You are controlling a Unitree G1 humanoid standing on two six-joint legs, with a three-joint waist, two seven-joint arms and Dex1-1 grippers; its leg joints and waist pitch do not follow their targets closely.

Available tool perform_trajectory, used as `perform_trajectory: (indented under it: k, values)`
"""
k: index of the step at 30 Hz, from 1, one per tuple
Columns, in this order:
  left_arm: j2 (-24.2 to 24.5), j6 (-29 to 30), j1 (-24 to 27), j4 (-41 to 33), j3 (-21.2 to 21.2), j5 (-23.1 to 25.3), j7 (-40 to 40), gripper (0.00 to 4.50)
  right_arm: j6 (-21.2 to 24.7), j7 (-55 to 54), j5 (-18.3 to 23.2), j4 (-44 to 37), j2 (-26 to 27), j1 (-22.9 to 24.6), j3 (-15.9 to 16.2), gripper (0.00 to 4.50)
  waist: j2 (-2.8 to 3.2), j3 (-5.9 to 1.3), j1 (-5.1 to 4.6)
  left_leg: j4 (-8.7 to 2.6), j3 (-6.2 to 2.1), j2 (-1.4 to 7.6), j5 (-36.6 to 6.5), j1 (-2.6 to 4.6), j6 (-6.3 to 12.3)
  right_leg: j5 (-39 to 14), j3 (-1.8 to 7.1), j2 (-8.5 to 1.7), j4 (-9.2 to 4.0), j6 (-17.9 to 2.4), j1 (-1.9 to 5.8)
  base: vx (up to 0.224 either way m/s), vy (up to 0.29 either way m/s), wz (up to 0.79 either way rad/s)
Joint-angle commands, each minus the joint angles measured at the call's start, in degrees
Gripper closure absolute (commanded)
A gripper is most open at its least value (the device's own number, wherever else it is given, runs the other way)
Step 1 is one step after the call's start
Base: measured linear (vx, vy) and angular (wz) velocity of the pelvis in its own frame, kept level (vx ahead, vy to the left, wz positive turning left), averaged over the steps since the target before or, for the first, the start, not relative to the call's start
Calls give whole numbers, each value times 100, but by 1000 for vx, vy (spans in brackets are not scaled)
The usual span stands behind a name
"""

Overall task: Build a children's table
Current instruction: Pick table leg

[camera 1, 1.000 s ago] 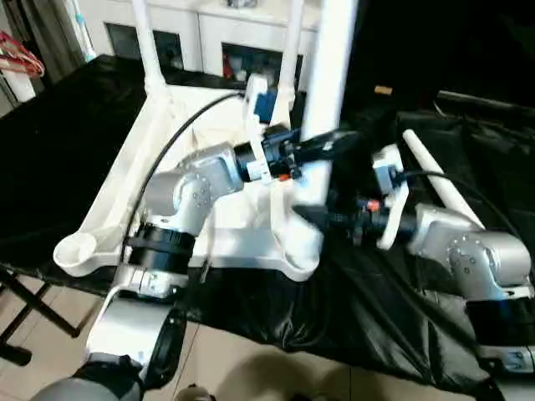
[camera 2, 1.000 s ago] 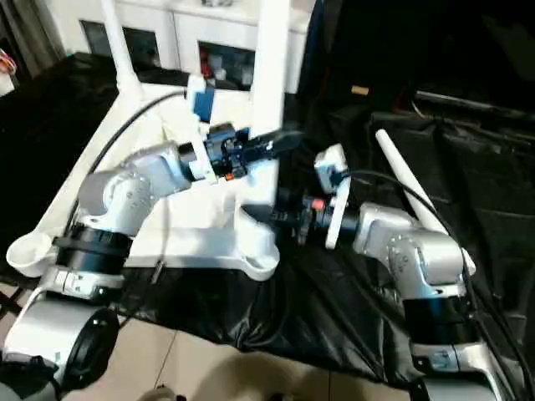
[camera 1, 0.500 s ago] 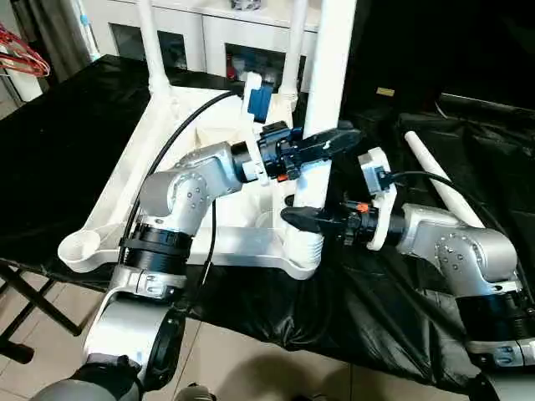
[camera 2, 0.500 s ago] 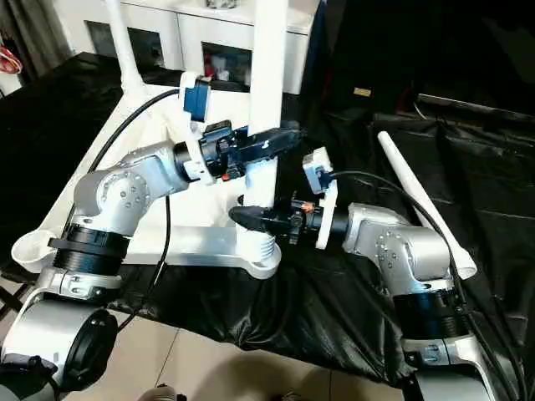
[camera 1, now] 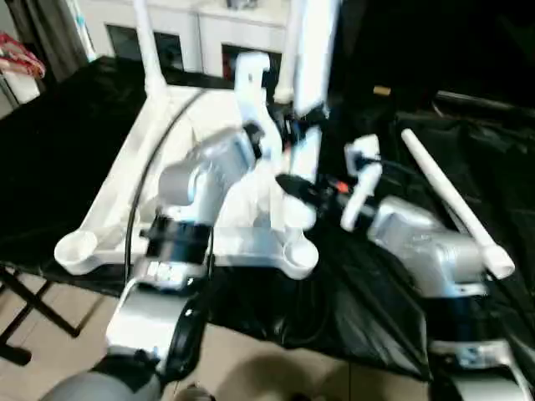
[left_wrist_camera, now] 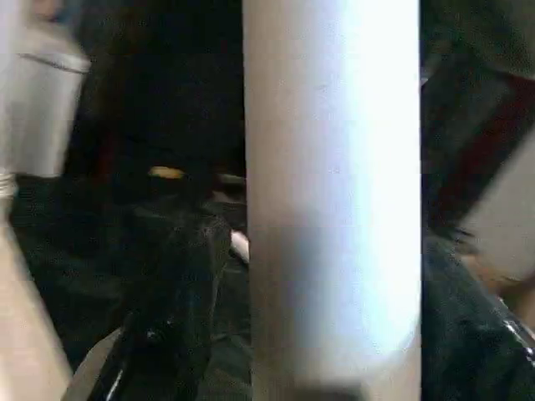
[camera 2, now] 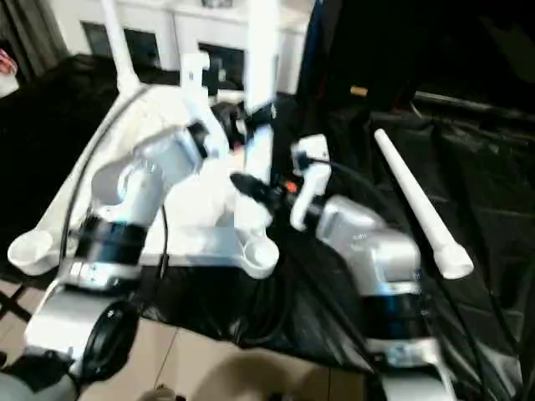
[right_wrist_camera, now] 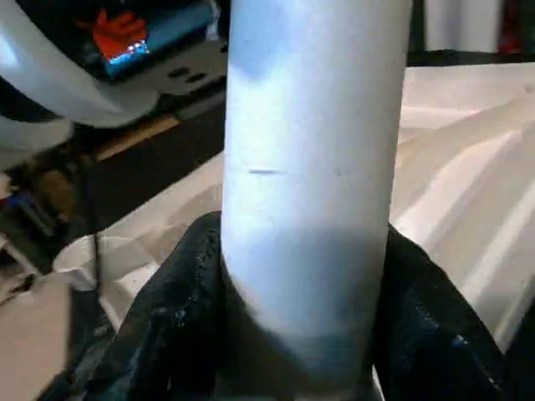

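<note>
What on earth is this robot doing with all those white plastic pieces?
It is putting together a small white plastic table. The square tabletop lies upside down on a black-covered bench, with two thin round legs already standing in its far corners. The right gripper has its black fingers around a third white leg, held upright near the front corner socket, with the left gripper higher up by it. A fourth leg lies loose to the right.

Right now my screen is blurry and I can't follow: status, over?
Right hand clamped on upright table leg. Left hand flanks it higher up, grip unclear. Tabletop upside down, near corner socket empty. Spare leg lies aside.
</note>
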Motion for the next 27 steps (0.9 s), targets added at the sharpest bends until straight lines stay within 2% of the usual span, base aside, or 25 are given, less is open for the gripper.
perform_trajectory:
  k: [1,3,5,8,10,11,12,14,18,19,20,23,25,27]
  values:
    - [-37,-102,-95,64,92,210,469,143,-257,-160,-115,-146,88,-187,112,259,9,-455,5,-411,3,50,-360,-2,49,-1253,237,-374,-395,-690,454,0,0,0]
    - [-134,-181,-83,44,133,202,562,172,-298,-282,-178,-147,160,-207,137,259,27,-454,5,-415,3,49,-392,9,68,-1226,237,-372,-394,-700,453,0,0,0]
    - [-160,-187,-73,23,127,203,573,183,-311,-331,-197,-148,188,-217,133,259,17,-456,1,-417,5,49,-393,3,74,-1159,239,-372,-391,-736,457,0,0,0]
    - [-280,-243,-28,-85,143,71,510,218,-381,-494,-306,-184,269,-227,146,259,40,-451,0,-414,12,46,-455,11,79,-1133,243,-375,-399,-775,445,0,0,0]
    - [-290,-275,-9,-114,139,16,420,226,-383,-548,-346,-175,261,-235,138,259,35,-452,-1,-420,8,46,-469,14,77,-1128,241,-372,-398,-773,449,0,0,0]
    - [-276,-298,0,-113,123,-22,328,229,-358,-559,-334,-143,251,-251,100,203,38,-455,-3,-420,5,46,-463,14,78,-1089,243,-372,-389,-783,455,0,0,0]
    - [-261,-329,13,-117,99,-43,227,239,-322,-523,-292,-117,219,-257,55,189,37,-452,-2,-422,5,45,-459,14,76,-1067,243,-371,-386,-792,454,0,0,0]
    - [-145,-323,60,-87,21,-180,-318,258,-94,-208,-69,4,-44,-315,-114,176,20,-448,1,-421,17,31,-482,21,146,-1080,243,-366,-395,-785,467,0,0,0]
    - [-47,-269,102,-97,-46,-319,-853,264,22,54,26,102,-244,-376,-173,145,17,-451,11,-417,17,35,-443,14,176,-1061,242,-374,-390,-806,467,0,0,0]
    - [68,-202,162,-166,-140,-459,-1359,264,128,289,113,193,-411,-438,-219,145,10,-448,11,-419,17,39,-438,15,176,-1108,244,-381,-390,-819,466,0,0,0]
    - [135,-177,189,-197,-199,-515,-1603,264,232,494,222,243,-531,-471,-260,122,20,-451,16,-413,23,40,-437,14,183,-1098,248,-377,-383,-845,470,0,0,0]
    - [296,92,216,-275,-244,-843,-2333,264,548,1276,606,379,-997,-537,-343,108,-2,-452,16,-397,32,43,-393,-3,247,-938,248,-382,-359,-983,488,0,0,0]
    - [312,148,213,-291,-221,-934,-2461,264,615,1459,708,385,-1094,-538,-342,108,0,-459,36,-391,34,50,-358,7,275,-910,250,-387,-357,-1019,491,0,0,0]
    - [419,296,239,-412,-237,-1193,-3022,264,840,2075,960,330,-1387,-508,-264,108,-22,-458,47,-384,36,54,-354,1,335,-926,246,-389,-351,-1087,503,0,0,0]
